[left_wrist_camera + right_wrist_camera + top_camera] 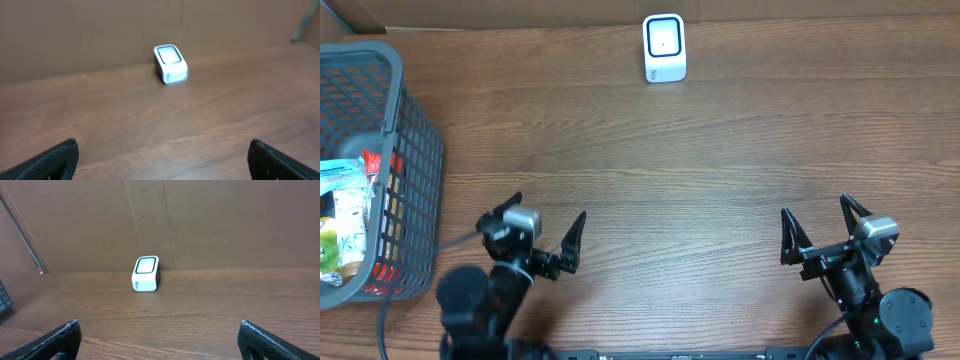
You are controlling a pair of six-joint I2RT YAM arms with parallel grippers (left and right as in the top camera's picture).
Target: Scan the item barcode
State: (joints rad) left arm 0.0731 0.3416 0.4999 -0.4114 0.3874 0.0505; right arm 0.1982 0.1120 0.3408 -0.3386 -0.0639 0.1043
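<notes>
My left gripper [550, 205] and right gripper [813, 205] both stand spread wide and empty, the items [342, 210] lie jumbled in the basket [415, 170] at my far left, well apart from the scanner [664, 47], so reaching in I may snag the mesh wall.

The left arm [480, 295] sits at the front edge of the table [740, 130], left of centre. Its left gripper [549, 206] points toward the far edge, turned slightly to the right. The jaws stand wide apart with nothing between them. In the left wrist view, its dark fingertips [60, 157] show only at the bottom corners. The right arm [885, 315] sits at the front edge near the right corner. The right gripper [813, 205] also points toward the far edge, turned slightly to the left, jaws fully spread and empty. The right wrist view shows its fingertips [60, 337] low at either side.
</notes>
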